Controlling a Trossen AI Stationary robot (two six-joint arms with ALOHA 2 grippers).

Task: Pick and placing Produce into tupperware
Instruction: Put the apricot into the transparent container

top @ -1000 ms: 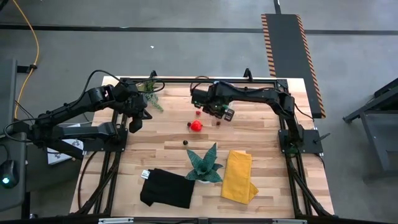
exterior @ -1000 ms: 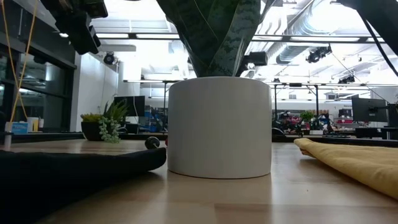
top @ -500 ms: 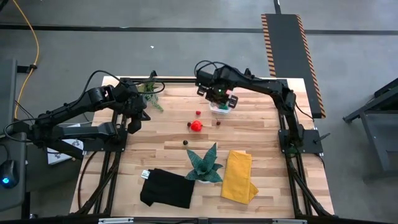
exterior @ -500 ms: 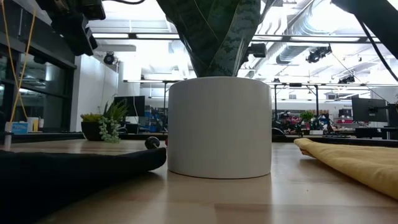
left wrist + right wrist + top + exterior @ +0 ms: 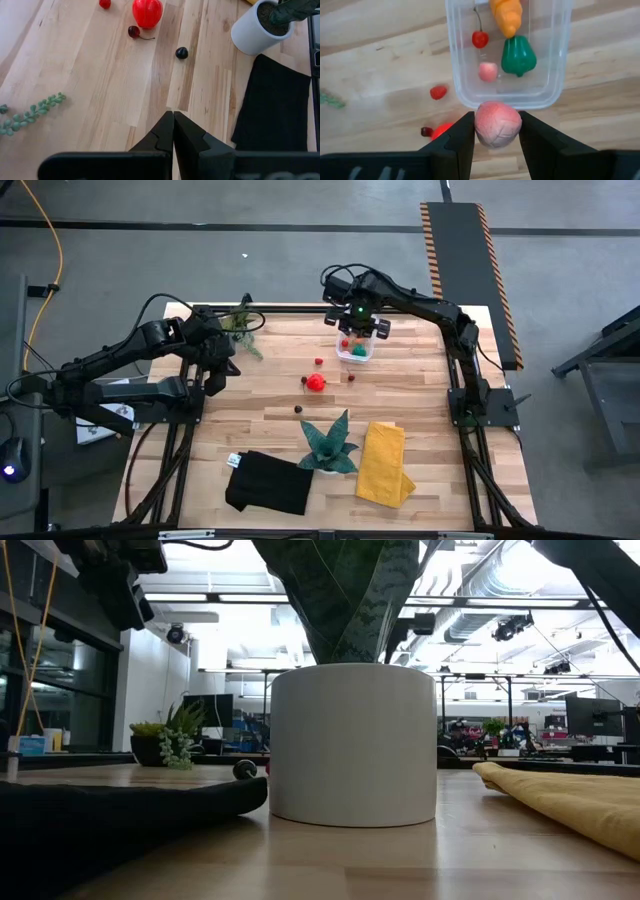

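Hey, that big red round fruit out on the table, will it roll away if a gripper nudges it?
Probably. The red fruit looks round and smooth, sitting loose on bare wood, so a side nudge would likely roll it. It also looks small, likely light, so a centered grip seems safer than a push.

Two dark, jointed arms are seen from above: the left arm (image 5: 120,360) at 9 o'clock of the table and the right arm (image 5: 430,315) at 1 o'clock, each trailed by thin black cables looping off its upper links. A small green light is lit on the right wrist. Each gripper is made of two matte black fingers (image 5: 187,137) with angular, stepped inner edges, mounted on a black crossbar.
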